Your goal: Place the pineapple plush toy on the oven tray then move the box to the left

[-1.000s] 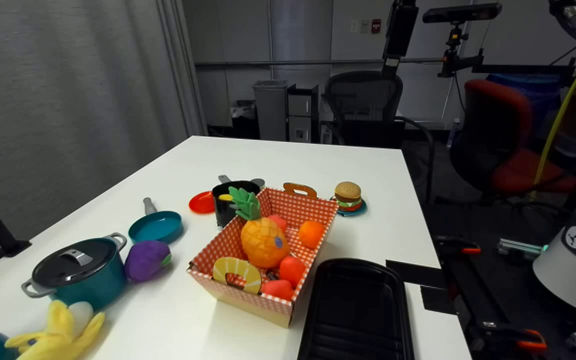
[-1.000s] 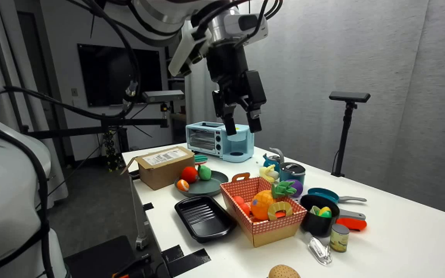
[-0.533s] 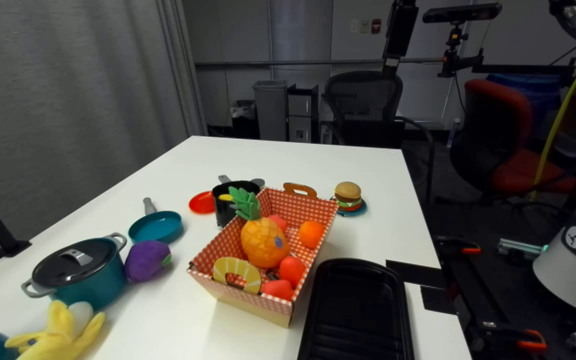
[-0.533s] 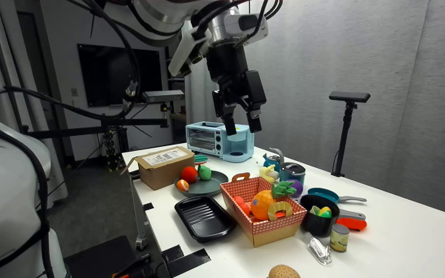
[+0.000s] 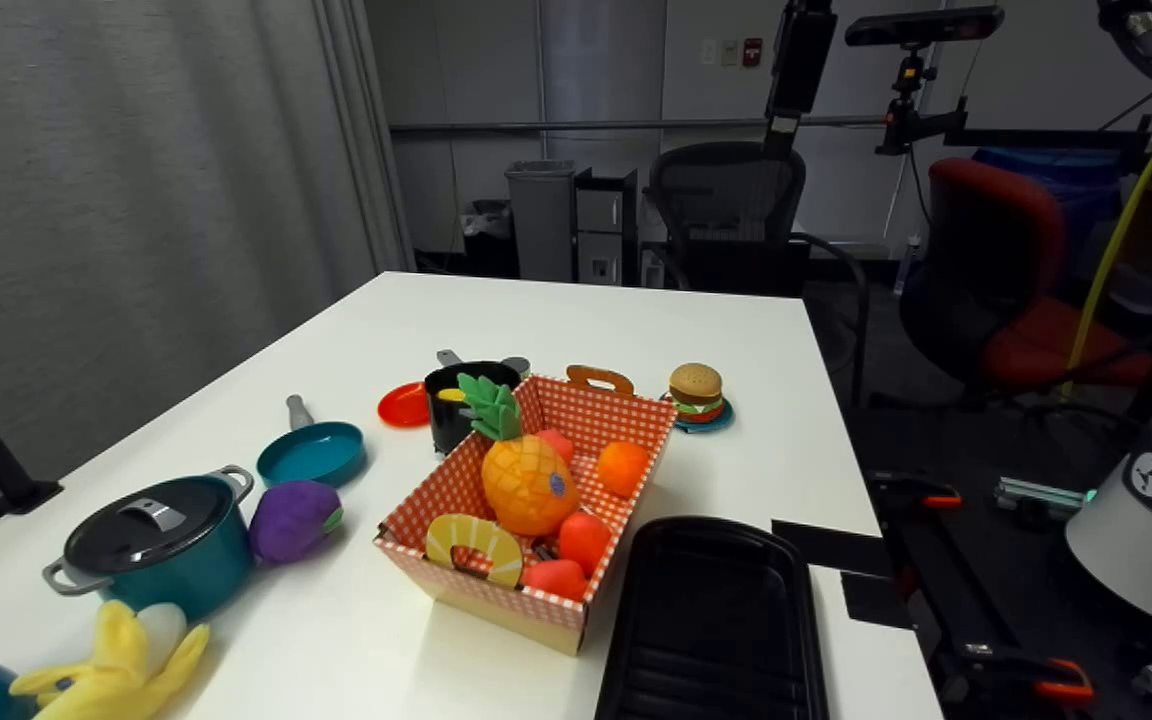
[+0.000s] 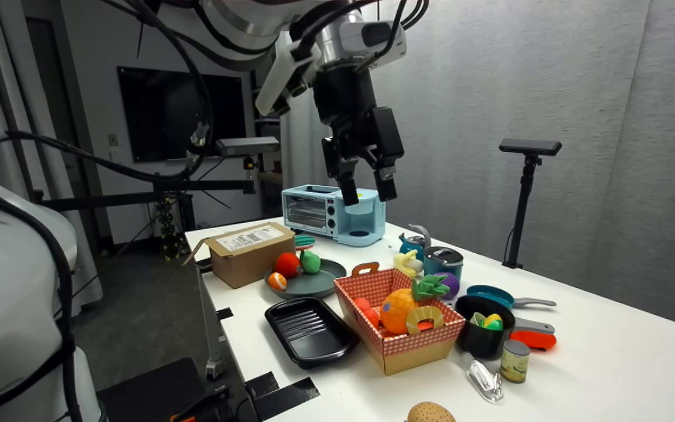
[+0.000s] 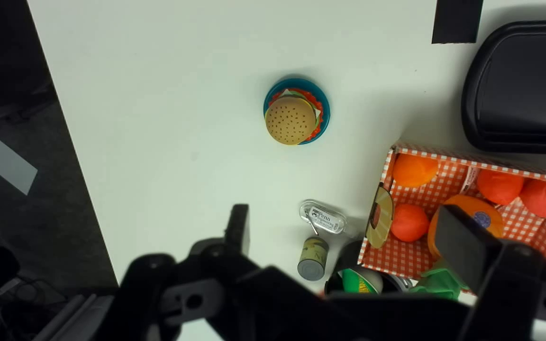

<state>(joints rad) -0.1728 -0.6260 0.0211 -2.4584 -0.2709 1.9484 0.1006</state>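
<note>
The pineapple plush toy [image 5: 528, 490] lies in the box [image 5: 506, 617], its green leaves over the rim, in both exterior views [image 6: 397, 312]. The box has red checkered lining and tan walls [image 6: 422, 356], and holds several red and orange toy fruits. The black oven tray [image 5: 721, 625] lies flat beside the box, bare, also in an exterior view [image 6: 314, 334]. My gripper [image 6: 368, 194] is open and empty, high above the table. In the wrist view [image 7: 349, 232], one finger covers part of the pineapple [image 7: 473, 206]; the box [image 7: 396, 265] and tray [image 7: 529, 90] are cut off at the right.
A black pot [image 6: 484, 328], a can [image 6: 514, 360] and a clear case [image 6: 483, 378] stand close to the box. A toy burger [image 7: 292, 121] sits on a blue plate. A grey plate [image 6: 317, 285] with toy fruits, a cardboard carton [image 6: 249, 258] with a flap open and a blue toaster oven [image 6: 308, 214] stand farther off.
</note>
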